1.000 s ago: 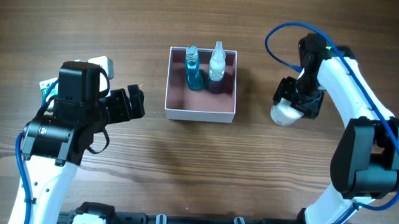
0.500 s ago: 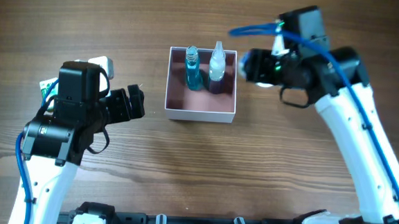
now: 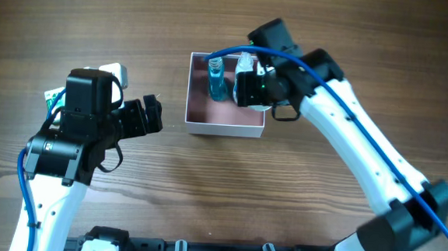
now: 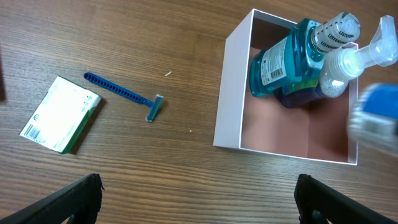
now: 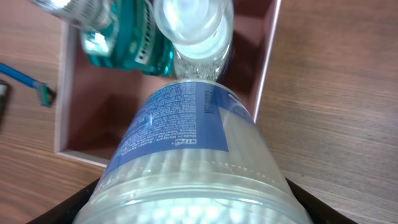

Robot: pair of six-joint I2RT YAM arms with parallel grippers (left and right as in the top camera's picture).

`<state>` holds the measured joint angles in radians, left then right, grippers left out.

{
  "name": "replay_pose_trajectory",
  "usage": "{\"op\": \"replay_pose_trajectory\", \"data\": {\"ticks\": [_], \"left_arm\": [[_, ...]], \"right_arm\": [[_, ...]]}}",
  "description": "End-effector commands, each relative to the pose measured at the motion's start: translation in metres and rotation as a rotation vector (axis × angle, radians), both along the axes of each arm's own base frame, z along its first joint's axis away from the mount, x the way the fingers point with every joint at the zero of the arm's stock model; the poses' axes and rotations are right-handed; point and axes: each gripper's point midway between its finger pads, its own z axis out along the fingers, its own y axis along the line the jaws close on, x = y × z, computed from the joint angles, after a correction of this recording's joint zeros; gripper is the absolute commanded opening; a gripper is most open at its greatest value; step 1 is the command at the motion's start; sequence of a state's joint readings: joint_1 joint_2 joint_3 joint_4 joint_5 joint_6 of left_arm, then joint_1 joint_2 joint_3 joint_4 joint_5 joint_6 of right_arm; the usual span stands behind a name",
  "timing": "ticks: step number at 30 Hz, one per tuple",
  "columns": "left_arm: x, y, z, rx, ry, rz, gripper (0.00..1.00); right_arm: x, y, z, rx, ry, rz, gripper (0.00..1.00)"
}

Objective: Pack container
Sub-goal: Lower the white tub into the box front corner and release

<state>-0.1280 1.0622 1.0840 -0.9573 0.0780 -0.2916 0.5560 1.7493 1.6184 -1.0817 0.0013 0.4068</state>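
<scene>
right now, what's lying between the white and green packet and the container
The blue razor lies between the packet and the container, touching neither; the left wrist view shows it.

A brown wooden table (image 3: 205,187) (dark grain streaks throughout) fills every view, evenly lit.

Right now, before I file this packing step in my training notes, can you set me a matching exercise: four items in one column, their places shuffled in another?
Items
1. mouthwash bottle
2. razor
3. green and white box
4. cotton swab jar

Places
A. held in the jaws of the right gripper, over the container
B. on the table, farthest from the container
C. inside the container
D. on the table, between the box and the container

Pairs: 1-C, 2-D, 3-B, 4-A
</scene>
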Motion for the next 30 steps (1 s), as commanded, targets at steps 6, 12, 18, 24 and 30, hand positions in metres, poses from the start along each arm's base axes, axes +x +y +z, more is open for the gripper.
{"op": "replay_pose_trajectory", "data": {"ticks": [6, 12, 18, 24, 30], "left_arm": [[0.003, -0.003, 0.008, -0.023, -0.018, -0.004, 1.0], [0.003, -0.003, 0.008, -0.023, -0.018, -0.004, 1.0], [0.003, -0.003, 0.008, -0.023, -0.018, -0.004, 1.0], [0.003, -0.003, 0.008, -0.023, -0.018, -0.004, 1.0], [0.003, -0.003, 0.008, -0.023, -0.018, -0.004, 1.0]], "right_arm": [[0.005, -0.001, -0.049, -0.077, 0.103, -0.059, 0.04], [0.005, -0.001, -0.074, -0.103, 0.161, -0.096, 0.04], [0.005, -0.001, -0.085, -0.106, 0.19, -0.152, 0.04], [0.004, -0.001, -0.086, -0.108, 0.194, -0.152, 0.22], [0.002, -0.002, -0.086, -0.116, 0.201, -0.144, 0.44]]}}
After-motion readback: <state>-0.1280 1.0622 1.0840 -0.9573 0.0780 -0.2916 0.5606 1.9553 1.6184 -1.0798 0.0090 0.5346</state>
